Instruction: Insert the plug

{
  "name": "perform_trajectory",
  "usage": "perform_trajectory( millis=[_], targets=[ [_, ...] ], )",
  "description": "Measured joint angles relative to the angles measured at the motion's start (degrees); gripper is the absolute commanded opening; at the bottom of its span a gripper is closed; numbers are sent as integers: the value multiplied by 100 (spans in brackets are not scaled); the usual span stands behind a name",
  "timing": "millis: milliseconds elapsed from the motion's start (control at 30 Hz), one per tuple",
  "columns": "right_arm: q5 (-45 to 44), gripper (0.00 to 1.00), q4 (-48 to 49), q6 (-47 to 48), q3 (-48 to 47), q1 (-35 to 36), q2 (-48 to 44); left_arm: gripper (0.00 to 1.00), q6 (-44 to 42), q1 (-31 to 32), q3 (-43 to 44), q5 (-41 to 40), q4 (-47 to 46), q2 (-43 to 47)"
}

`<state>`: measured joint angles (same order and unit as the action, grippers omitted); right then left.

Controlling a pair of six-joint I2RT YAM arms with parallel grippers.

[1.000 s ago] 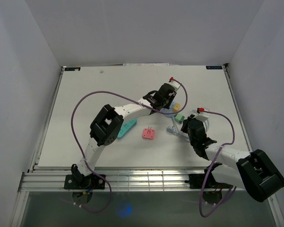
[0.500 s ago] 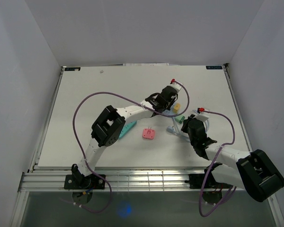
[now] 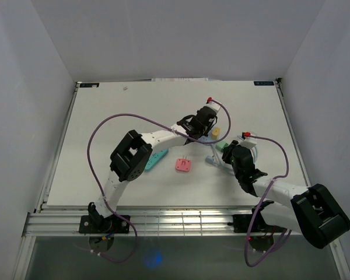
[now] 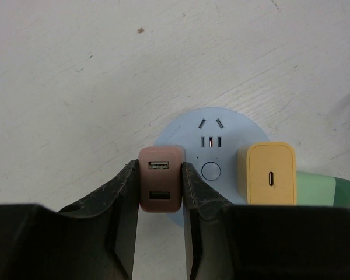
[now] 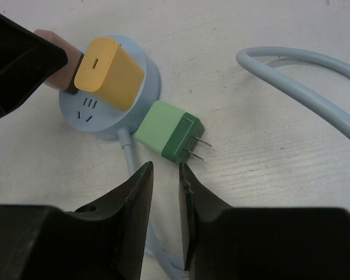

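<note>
- Left claw (image 4: 159, 169), bottom centre of its wrist view, is clamped on the pink plug (image 4: 160, 188), a finger pressed to each side.
- The plug sits at the left rim of the blue hub (image 4: 213, 131). Whether its prongs are fully home cannot be told.
- Just right of it, a yellow plug (image 4: 267, 172) is seated in the hub.
- Right claw (image 5: 165, 170), shut a second ago, has parted a crack and holds nothing.
- It hovers just below a green plug (image 5: 166, 133) lying loose, prongs bared, against the hub.
- In the top view the left wrist has shifted only slightly, which suggests insertion is at the final push.
</note>
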<state>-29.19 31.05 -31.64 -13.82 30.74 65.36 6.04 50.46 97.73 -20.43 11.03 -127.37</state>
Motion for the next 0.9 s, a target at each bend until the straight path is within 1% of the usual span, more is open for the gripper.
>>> perform_trajectory(
  millis=[33, 67, 133, 200, 233, 300, 333, 367, 433, 467, 533, 567, 600, 700, 733, 800, 833, 900],
  targets=[
    [31, 38, 2, 35, 0, -2, 0, 0, 39, -15, -33, 9, 13, 26],
    [83, 50, 0, 70, 0, -2, 0, 0, 94, -37, -61, 22, 35, 55],
    [164, 56, 2, 144, 0, -2, 0, 6, 166, -68, -94, 31, 74, 87],
    [227, 57, 0, 210, 0, -4, 0, 10, 221, -87, -114, 55, 81, 107],
    [240, 57, -4, 227, 0, -4, 0, 17, 234, -90, -127, 66, 76, 114],
    [243, 57, -22, 236, -13, -4, 0, 25, 245, -96, -138, 85, 70, 122],
    [236, 61, -70, 240, -42, -4, 0, 33, 245, -103, -142, 101, 68, 127],
    [234, 63, -103, 245, -70, -4, 0, 38, 245, -107, -151, 118, 61, 133],
    [212, 68, -192, 247, -173, -4, 20, 45, 240, -122, -201, 160, 20, 164],
    [205, 70, -271, 238, -256, -13, 57, 51, 243, -129, -238, 170, -7, 188],
    [192, 71, -466, 212, -479, -28, 197, 56, 278, -162, -426, 358, 208, 210],
    [179, 71, -590, 203, -621, -31, 304, 69, 328, -162, -603, 380, 96, 232],
    [164, 71, -732, 184, -776, -31, 420, 73, 337, -173, -621, 450, 127, 282],
    [94, 73, -1062, 149, -1128, -33, 726, 81, 470, -240, -839, 562, 92, 439],
    [85, 76, -1145, 136, -1202, -35, 815, 82, 494, -264, -909, 616, 61, 485],
    [79, 78, -1268, 114, -1276, -37, 949, 84, 544, -293, -1073, 702, 26, 603],
    [59, 78, -1364, 101, -1305, -37, 1003, 90, 566, -295, -1154, 732, 7, 656],
    [24, 78, -1508, 87, -1351, -42, 1086, 92, 601, -295, -1309, 778, -17, 765]
  ],
)
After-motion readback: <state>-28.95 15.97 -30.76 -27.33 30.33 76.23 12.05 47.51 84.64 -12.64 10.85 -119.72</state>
